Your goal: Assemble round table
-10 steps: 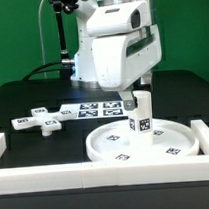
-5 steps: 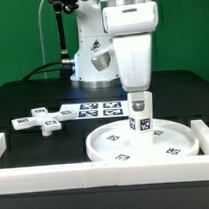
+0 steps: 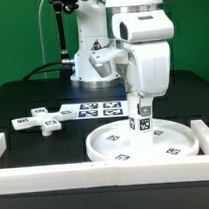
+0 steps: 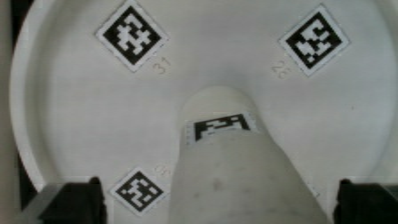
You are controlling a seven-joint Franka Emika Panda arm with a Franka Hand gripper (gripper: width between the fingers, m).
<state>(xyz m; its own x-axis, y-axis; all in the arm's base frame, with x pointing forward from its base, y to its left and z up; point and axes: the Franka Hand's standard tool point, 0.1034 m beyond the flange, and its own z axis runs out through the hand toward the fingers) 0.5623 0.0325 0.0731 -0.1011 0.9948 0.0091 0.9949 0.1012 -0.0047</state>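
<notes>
Atop centre of large rimmed white plastic disc [image 3: 96,145]: short white cylindrical post [image 3: 143,121], axis vertical, directly below end effector [image 3: 140,102] straddling it; loose, not clamped.

- Post [image 4: 249,180]: white cylinder seen lengthwise, with one square tag [image 4: 219,126] on its side near the far end.
- Round disc [image 4: 89,120]: white, rimmed, spreading out beyond and around the post.
- Disc tags: two [image 4: 130,35] [image 4: 313,40] lie past the post's far end, and a third [image 4: 137,188] lies beside its near part.
- Pincer [image 4: 222,200]: dark fingers [image 4: 80,200], one on each side of the post's near end.
- Surface [image 4: 11,50]: dark strip outside the disc's rim.
</notes>
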